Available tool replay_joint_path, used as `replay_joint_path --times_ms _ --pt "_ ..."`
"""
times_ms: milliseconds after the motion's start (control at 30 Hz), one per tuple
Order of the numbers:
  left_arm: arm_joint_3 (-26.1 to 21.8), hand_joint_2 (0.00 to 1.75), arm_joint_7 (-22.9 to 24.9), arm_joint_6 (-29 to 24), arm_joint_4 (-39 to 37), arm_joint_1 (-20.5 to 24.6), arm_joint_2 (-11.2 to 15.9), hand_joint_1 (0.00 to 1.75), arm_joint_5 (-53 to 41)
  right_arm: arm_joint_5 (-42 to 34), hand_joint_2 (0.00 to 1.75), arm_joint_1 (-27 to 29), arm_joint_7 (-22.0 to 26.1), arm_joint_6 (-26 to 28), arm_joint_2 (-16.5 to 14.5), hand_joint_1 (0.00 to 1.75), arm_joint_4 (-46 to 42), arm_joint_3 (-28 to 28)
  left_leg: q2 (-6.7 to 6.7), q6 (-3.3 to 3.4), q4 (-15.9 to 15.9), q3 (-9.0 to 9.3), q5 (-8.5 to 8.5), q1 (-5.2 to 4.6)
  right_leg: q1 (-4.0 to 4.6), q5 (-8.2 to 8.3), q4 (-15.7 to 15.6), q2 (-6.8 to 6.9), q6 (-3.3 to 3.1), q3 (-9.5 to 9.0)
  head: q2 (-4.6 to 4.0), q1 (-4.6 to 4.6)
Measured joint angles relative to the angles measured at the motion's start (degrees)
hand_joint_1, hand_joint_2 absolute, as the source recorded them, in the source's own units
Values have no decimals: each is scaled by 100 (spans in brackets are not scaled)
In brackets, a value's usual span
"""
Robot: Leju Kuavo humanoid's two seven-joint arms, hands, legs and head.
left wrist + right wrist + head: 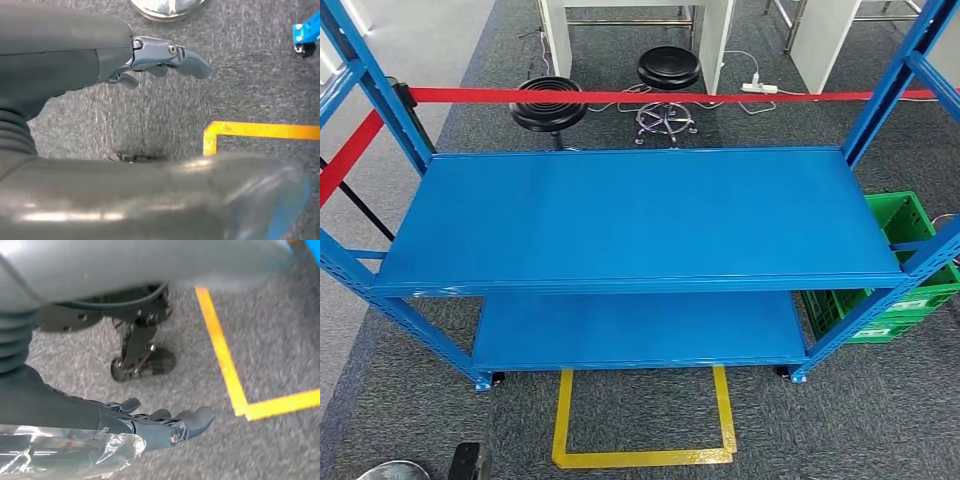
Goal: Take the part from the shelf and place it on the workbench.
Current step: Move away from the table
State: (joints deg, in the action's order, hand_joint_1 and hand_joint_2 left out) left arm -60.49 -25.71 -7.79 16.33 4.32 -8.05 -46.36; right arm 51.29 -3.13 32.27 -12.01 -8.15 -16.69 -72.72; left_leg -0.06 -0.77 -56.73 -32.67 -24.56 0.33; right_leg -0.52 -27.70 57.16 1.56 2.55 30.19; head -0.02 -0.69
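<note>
The blue metal shelf [637, 215] stands right in front of me in the head view, with an upper board and a lower board [637, 330] that are both plain blue surface. My left hand [151, 60] hangs above the grey carpet, its fingers [188, 60] stretched out straight and holding nothing. My right hand [151, 425] also hangs over the carpet with its fingers extended and nothing in them. A crinkled clear film [75, 452] lies along its edge.
A yellow floor marking [641, 458] lies on the carpet before the shelf. A green crate [901, 270] sits at the shelf's right end. Behind the shelf runs a red tape [660, 97], with two black stools [548, 105] and white table legs [712, 40] beyond.
</note>
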Motion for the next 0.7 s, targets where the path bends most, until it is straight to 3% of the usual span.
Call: replay_joint_path --times_ms 33,533,667,700 --pt "-4 0 5 15 11 2 16 0 -10 -8 0 0 -6 4 8 0 -18 -2 0 0 0 0 0 0 0 0 0 0 0 -2 0 0" --pt "-277 0 -10 323 62 9 125 0 277 -79 0 -33 -107 137 69 0 -141 -110 0 0 0 0 0 0 0 0 0 0 0 -1 0 1" --pt "-296 175 -22 295 63 10 127 0 268 -64 175 -35 -65 146 82 0 -145 -111 0 0 0 0 0 0 0 0 0 0 0 -1 1 1" --pt "-297 131 -29 288 63 10 127 0 248 -36 131 -37 -47 182 86 0 -146 -109 0 0 0 0 0 0 0 0 0 0 0 -2 1 1"
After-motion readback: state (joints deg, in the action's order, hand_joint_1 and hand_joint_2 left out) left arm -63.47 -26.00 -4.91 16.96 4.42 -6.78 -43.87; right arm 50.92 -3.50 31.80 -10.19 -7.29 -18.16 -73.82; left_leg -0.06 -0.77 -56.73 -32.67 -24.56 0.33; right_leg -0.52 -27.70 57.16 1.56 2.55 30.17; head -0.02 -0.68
